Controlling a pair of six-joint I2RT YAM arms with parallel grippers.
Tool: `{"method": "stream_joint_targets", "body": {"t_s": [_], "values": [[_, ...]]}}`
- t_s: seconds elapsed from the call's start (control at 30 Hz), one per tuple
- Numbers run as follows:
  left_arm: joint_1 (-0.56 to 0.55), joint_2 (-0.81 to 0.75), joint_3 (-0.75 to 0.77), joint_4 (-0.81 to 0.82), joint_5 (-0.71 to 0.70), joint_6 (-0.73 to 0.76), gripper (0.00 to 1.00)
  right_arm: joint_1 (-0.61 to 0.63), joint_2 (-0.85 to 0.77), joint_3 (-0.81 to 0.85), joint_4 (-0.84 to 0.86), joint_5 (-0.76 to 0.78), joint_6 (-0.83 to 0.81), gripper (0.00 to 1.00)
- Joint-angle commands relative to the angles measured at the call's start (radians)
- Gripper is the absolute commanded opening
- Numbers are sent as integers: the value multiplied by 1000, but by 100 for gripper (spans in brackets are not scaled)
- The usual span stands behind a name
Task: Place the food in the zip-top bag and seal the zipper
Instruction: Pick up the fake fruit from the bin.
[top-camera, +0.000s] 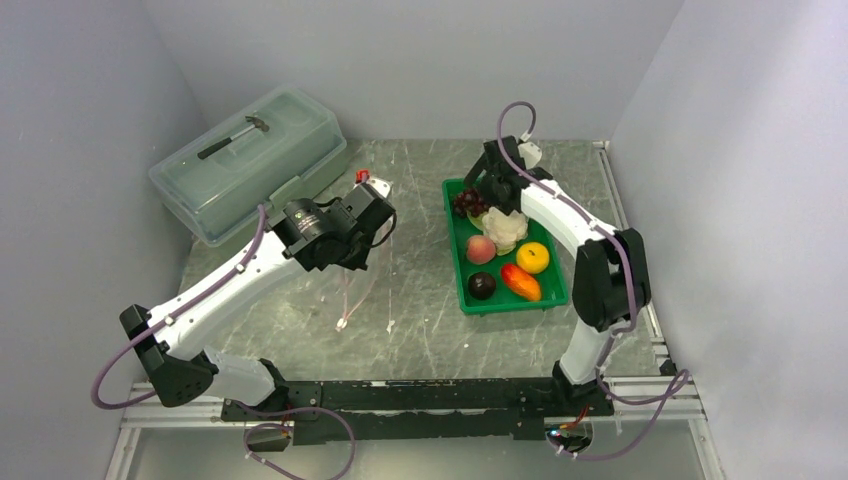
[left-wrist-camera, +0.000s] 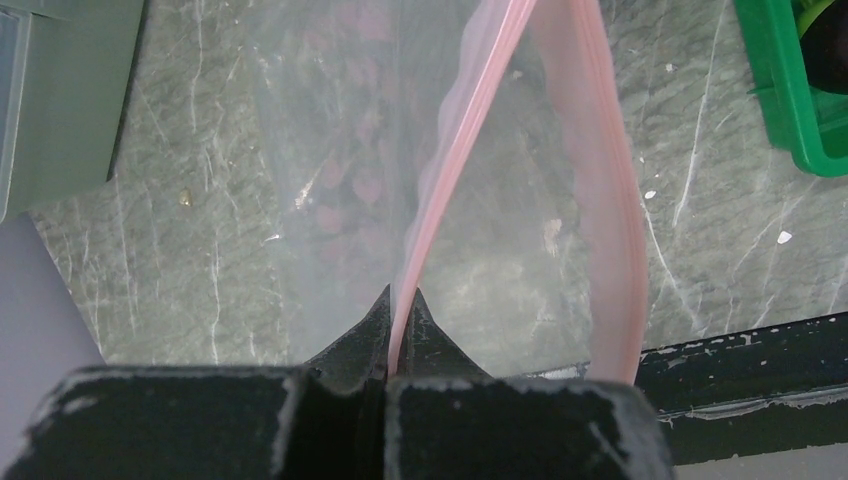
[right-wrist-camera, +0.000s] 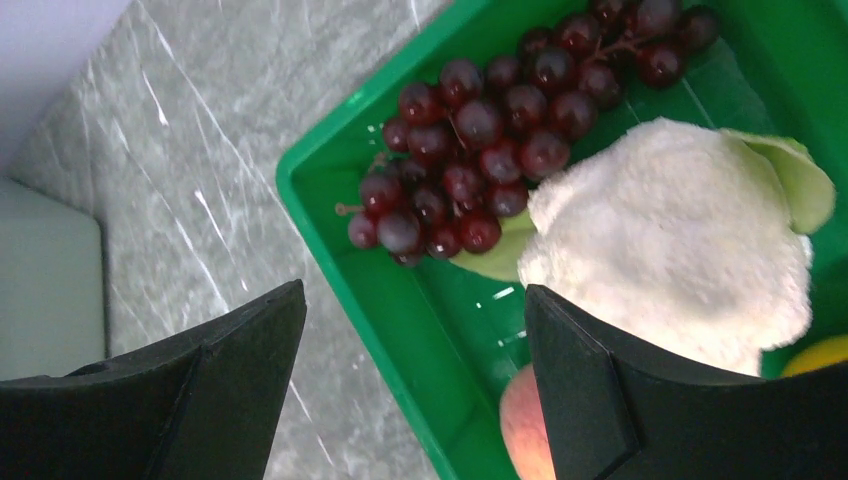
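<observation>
Firstly, left pincer (left-wrist-camera: 401, 305): clenched on one lip of the zipper (left-wrist-camera: 440, 170). It holds the mouth of the zip-top bag (left-wrist-camera: 330, 150) up above the surface (top-camera: 420, 320); the other pink lip bows away, presumably to offer an opening. Bag contents: none that I can see.

Right pincer (right-wrist-camera: 415, 350): released, jaws wide, poised over the grape bunch (right-wrist-camera: 490, 130) at the far end of the green tray (right-wrist-camera: 335, 240), likely the first pick.

Alongside the grapes: cauliflower (right-wrist-camera: 670, 230). Nearer in the tray: peach (right-wrist-camera: 525, 430), orange (top-camera: 532, 257), plum (top-camera: 482, 285), pepper (top-camera: 521, 282).

Lidded box (top-camera: 250, 165): far left, well apart.
</observation>
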Motion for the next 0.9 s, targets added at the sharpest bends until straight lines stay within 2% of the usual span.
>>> {"method": "stream_joint_targets", "body": {"t_s": [0.0,0.17,0.3,0.53,0.87], "values": [[3,-26,5,19,11,17,0,-23,65,92,28,15,88,84],[2,-26,8,16,10,26,0,-35,159,188,-28,29,129,83],[2,-29,13,16,14,35,0,-40,189,203,-6,50,156,83],[2,-29,17,19,22,50,0,-42,298,287,-77,37,180,79],[2,-30,-12,52,28,67,0,-42,323,178,-70,47,190,73]]}}
